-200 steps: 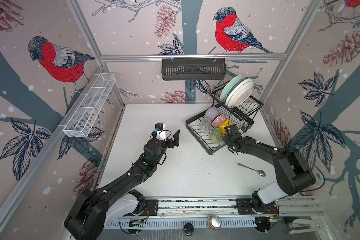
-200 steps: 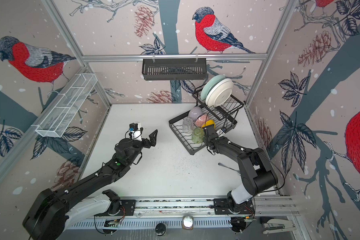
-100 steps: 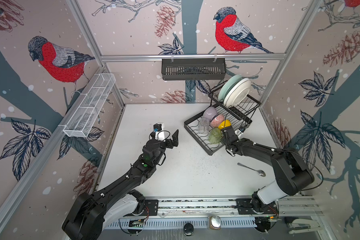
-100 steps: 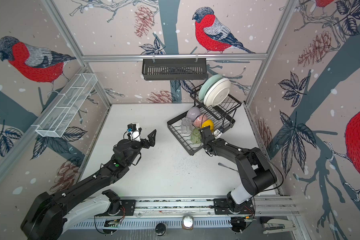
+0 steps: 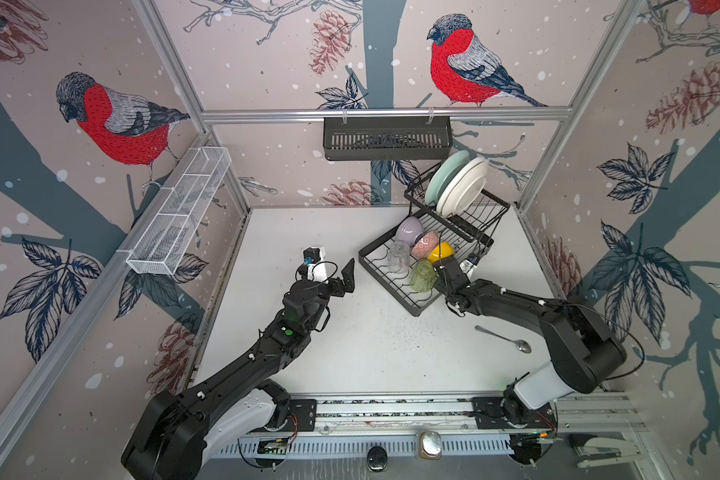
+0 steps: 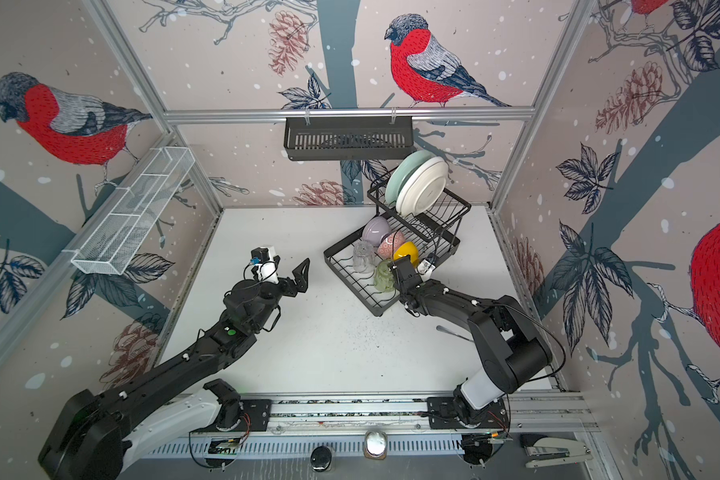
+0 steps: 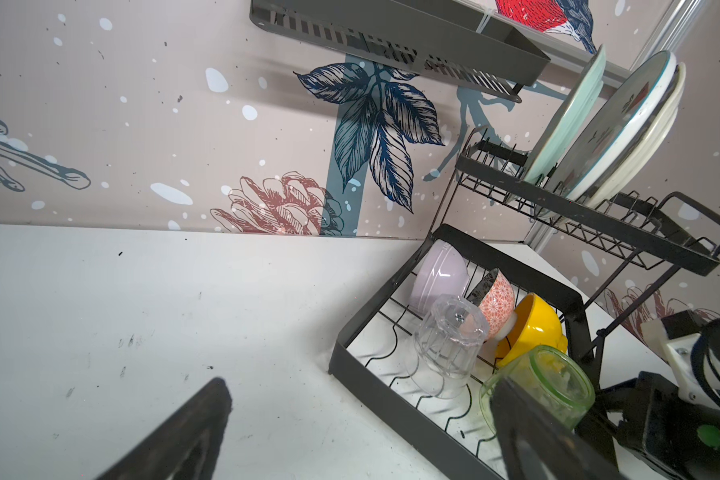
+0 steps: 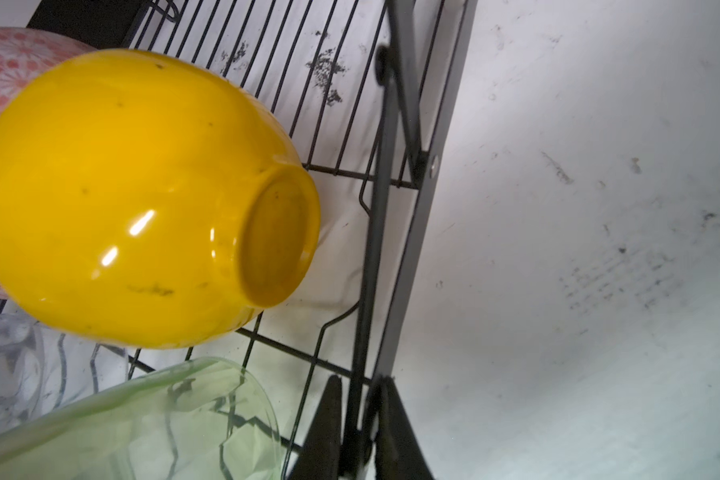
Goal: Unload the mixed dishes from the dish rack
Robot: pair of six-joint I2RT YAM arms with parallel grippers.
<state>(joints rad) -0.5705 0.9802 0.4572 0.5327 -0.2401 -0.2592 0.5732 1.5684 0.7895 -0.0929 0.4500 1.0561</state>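
The black wire dish rack (image 5: 385, 280) stands at the back right of the table. Its raised tier holds a pale green plate (image 5: 443, 174) and white plates (image 5: 464, 189). In the lower tier are a lilac bowl (image 5: 409, 230), a pink-patterned bowl (image 5: 425, 245), a yellow bowl (image 8: 142, 199), a clear glass (image 7: 449, 340) and a green glass (image 7: 553, 382). My right gripper (image 8: 358, 386) is shut on the rack's side rail, beside the green glass. Left of the rack, my left gripper (image 7: 358, 415) hangs open over bare table.
A metal spoon (image 5: 504, 338) lies on the table in front of the right arm. A dark slatted shelf basket (image 5: 387, 137) hangs on the back wall above the rack. A white mesh trough (image 5: 179, 216) runs along the left wall.
The dish rack, with all its dishes, has slid a little to the left with my right gripper holding it. The left arm has barely moved.
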